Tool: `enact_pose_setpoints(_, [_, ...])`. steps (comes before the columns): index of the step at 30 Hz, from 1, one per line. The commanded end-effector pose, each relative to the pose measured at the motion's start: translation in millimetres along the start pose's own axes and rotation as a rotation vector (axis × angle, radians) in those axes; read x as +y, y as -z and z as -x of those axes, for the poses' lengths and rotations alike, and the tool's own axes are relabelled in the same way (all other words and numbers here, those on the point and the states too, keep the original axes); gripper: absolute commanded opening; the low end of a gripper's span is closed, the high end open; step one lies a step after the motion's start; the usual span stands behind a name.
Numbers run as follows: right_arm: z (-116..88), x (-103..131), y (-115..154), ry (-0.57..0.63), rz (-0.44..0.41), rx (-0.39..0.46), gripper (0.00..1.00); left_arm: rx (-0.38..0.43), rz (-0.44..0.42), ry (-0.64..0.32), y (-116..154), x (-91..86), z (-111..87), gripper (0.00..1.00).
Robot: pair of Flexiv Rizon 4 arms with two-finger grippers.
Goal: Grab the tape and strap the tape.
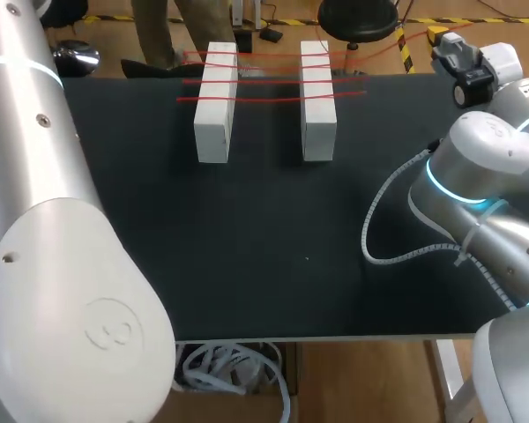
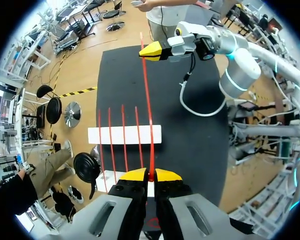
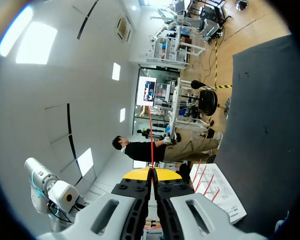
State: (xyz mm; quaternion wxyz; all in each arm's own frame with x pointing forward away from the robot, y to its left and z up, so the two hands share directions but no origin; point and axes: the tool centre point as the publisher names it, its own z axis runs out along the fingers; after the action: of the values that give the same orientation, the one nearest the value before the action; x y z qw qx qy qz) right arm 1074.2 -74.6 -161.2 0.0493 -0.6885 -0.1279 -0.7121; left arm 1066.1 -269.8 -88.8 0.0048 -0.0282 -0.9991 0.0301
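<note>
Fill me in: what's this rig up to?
Both arms hold one strand of red tape stretched between them: the left claw is shut on one end, the right claw on the other. The strand passes over the two white blocks on the black table, beside four strands already laid across them.

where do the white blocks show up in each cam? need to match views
Head view: white blocks side by side at the far side of the table, red tape strung across both.
Left wrist view: one block crosswise ahead of the left gripper, the other partly hidden under its fingers.
Right wrist view: one taped block beside the right gripper.
Shared landmark: the red tape over the blocks.
</note>
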Motion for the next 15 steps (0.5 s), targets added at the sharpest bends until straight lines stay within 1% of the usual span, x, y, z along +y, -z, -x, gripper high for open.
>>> enact_pose_setpoints(1, [-0.1,0.0,-0.5,0.000,0.001,-0.002,0.00,0.031,0.010,0.001,2.2,-4.2,7.0,0.00])
enact_pose_setpoints(15, [-0.1,0.0,-0.5,0.000,0.001,-0.002,0.00,0.033,0.001,-0.011,3.5,-4.9,9.1,0.00])
